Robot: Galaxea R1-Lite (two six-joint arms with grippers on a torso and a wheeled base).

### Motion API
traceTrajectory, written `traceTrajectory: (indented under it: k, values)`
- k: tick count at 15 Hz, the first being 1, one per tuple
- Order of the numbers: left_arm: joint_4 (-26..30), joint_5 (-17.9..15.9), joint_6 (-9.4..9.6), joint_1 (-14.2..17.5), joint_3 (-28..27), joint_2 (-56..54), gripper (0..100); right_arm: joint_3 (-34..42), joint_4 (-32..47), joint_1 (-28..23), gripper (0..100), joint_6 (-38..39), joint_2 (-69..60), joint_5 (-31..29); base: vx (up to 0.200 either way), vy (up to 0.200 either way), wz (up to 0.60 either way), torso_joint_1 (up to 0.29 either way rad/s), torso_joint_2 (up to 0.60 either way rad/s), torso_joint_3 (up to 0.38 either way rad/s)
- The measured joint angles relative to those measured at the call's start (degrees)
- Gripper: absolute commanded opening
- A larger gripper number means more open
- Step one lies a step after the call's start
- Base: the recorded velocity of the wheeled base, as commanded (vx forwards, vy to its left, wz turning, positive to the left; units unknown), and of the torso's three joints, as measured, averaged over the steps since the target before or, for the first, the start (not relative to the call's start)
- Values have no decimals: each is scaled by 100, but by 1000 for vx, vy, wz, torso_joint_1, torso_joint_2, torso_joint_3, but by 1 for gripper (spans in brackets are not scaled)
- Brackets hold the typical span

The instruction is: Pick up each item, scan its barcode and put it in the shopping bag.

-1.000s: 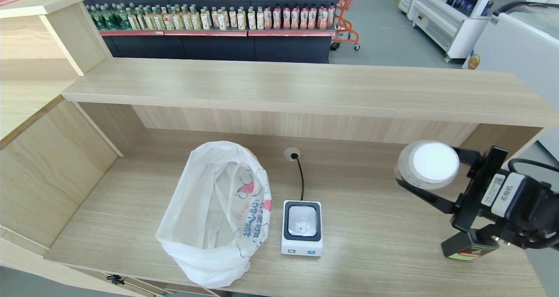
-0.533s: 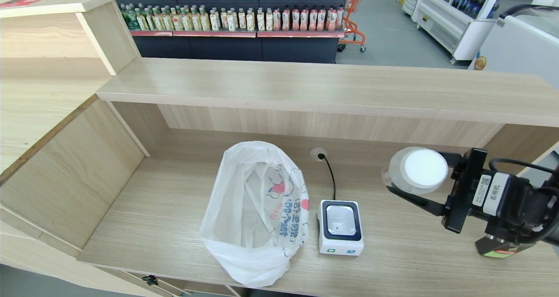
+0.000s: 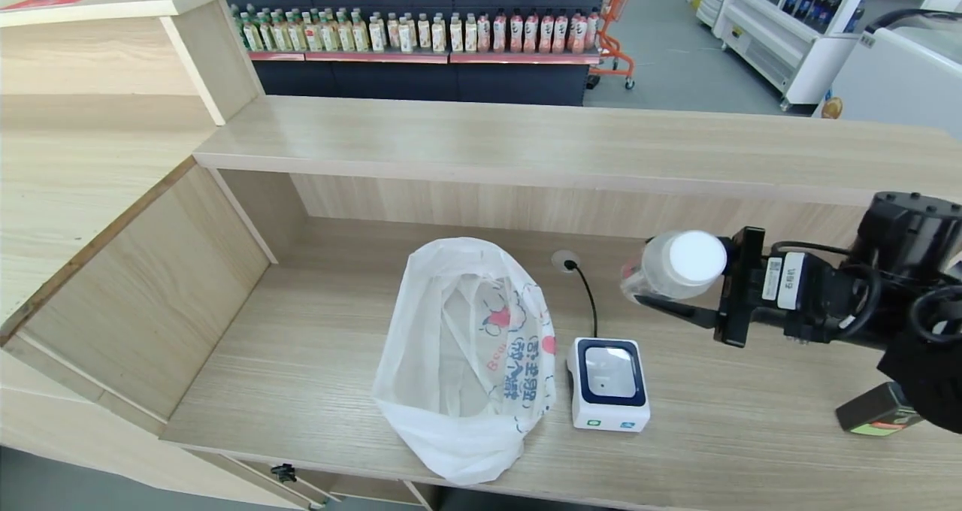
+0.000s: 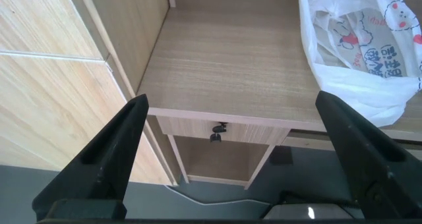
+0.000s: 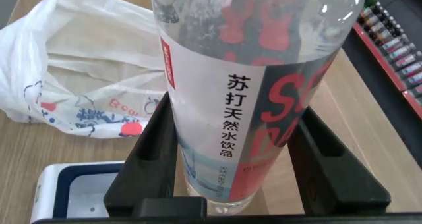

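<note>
My right gripper (image 3: 663, 289) is shut on a clear soda water bottle (image 3: 673, 267) with a white cap and a red and white label (image 5: 264, 112), held in the air above and just right of the scanner (image 3: 609, 382). Black fingers (image 5: 153, 145) press both sides of the bottle. The white scanner has a pale glass window facing up and sits on the counter (image 3: 316, 361). An open white shopping bag (image 3: 466, 361) stands just left of it. My left gripper (image 4: 231, 158) is open, held high before the counter's front edge, with the bag (image 4: 369, 46) beyond it.
A dark box with a green end (image 3: 875, 409) lies on the counter at the far right. A black cable (image 3: 588, 300) runs from the scanner to a hole at the back. A raised shelf (image 3: 571, 146) and a side wall (image 3: 143, 300) enclose the counter.
The head camera has turned, shifting the whole picture right. My right gripper has carried the bottle left, from well right of the scanner to nearly over it.
</note>
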Motion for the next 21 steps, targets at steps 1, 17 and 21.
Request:
traceTrajectory:
  k: [1, 17, 21]
  values:
    - [0, 0, 0, 0, 0, 0, 100, -99, 9, -48, 0, 0, 204, 154, 0, 0, 0, 0, 0, 0]
    - [-2, 0, -2, 6, 0, 0, 100, -223, -24, 160, 0, -477, 1491, 640, 0, 0, 0, 0, 0, 0]
    - [-2, 0, -2, 4, 0, 0, 100, -258, 16, 341, 0, -764, 1615, 633, 0, 0, 0, 0, 0, 0]
